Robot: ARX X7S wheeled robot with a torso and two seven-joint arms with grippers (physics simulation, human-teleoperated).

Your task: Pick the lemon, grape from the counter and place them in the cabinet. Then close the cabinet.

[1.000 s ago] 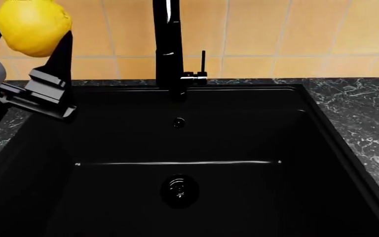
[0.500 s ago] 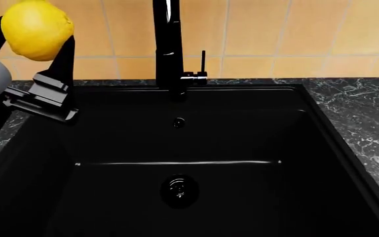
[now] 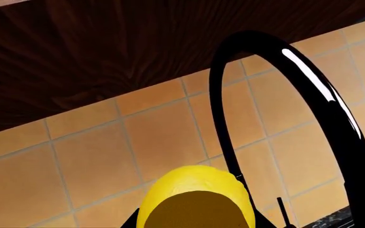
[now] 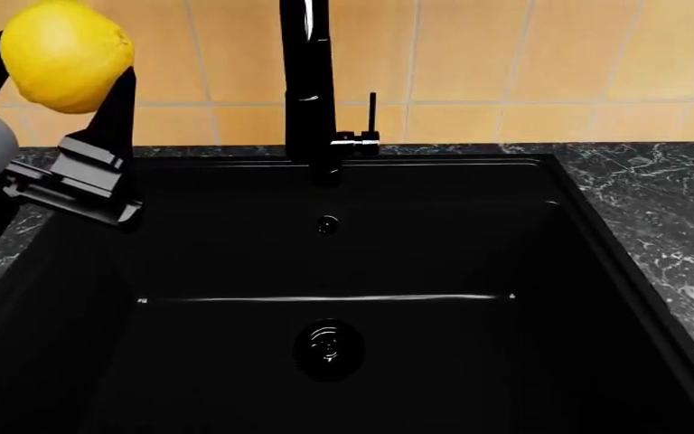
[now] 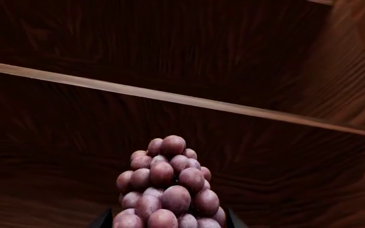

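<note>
Overhead, left jaws grip lemon [image 4: 65, 56] beside faucet [image 4: 307, 81], right (seemingly) clasping grape [image 5: 167, 192].

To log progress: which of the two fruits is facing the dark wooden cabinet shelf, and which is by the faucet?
The grape, in the right gripper, faces the shelf. The lemon, in the left gripper, is beside the faucet.

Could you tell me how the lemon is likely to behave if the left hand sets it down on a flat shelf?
The lemon looks smooth and roundish, so it would probably roll unless placed gently. It seems firm, since it keeps its shape between the left hand's fingers. Its glossy skin may be somewhat slippery.
</note>
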